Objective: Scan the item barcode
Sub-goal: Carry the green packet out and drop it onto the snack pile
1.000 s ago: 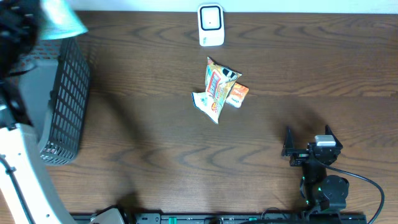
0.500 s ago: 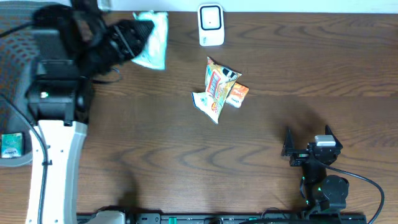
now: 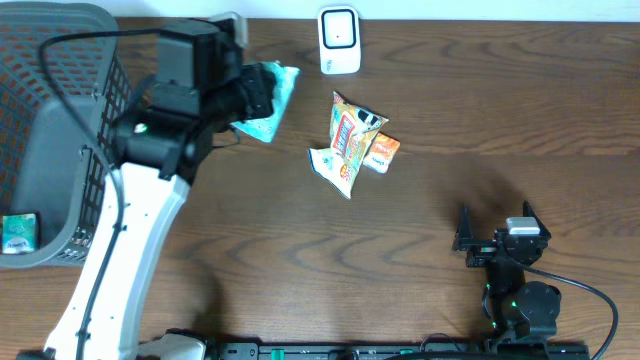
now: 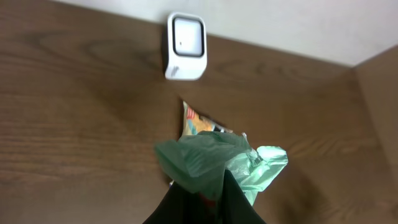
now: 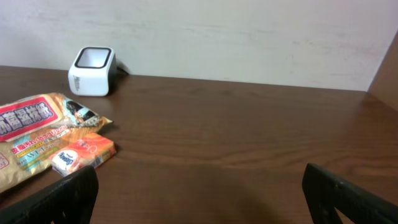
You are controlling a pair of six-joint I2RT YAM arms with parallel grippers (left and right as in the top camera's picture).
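My left gripper is shut on a light green crinkled packet, held above the table just left of the white barcode scanner. In the left wrist view the packet bulges out of the black fingertips, and the scanner stands ahead at the table's far edge. No barcode shows on the packet. My right gripper rests open at the lower right with nothing between its fingers.
A yellow-red snack bag and a small orange box lie mid-table, below the scanner. A dark mesh basket stands at the left, with a small green box in it. A wall runs behind the scanner.
The left arm has swung from over the basket to the right, carrying the green packet close to the scanner. The right arm has not moved.
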